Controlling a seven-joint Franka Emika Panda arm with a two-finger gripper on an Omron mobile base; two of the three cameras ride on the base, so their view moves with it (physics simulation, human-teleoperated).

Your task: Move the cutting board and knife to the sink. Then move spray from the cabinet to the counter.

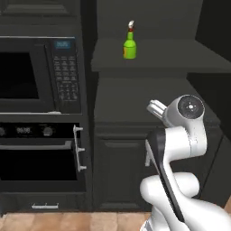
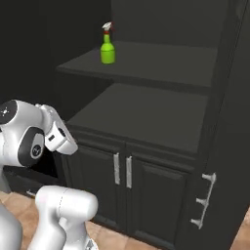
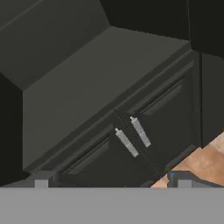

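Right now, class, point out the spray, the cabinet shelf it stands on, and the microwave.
spray (image 1: pixel 130 47), left base view, on its green body.
cabinet shelf (image 2: pixel 161 58), right base view, on the bare top of the shelf.
microwave (image 1: pixel 20 74), left base view, on its dark door window.

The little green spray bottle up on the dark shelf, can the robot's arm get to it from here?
Probably yes. The small green spray bottle stands alone on the upper shelf of the dark open cabinet, with no door or other thing in front. The arm is folded low, its jaws open and pointed at the lower doors, so it must lift first.
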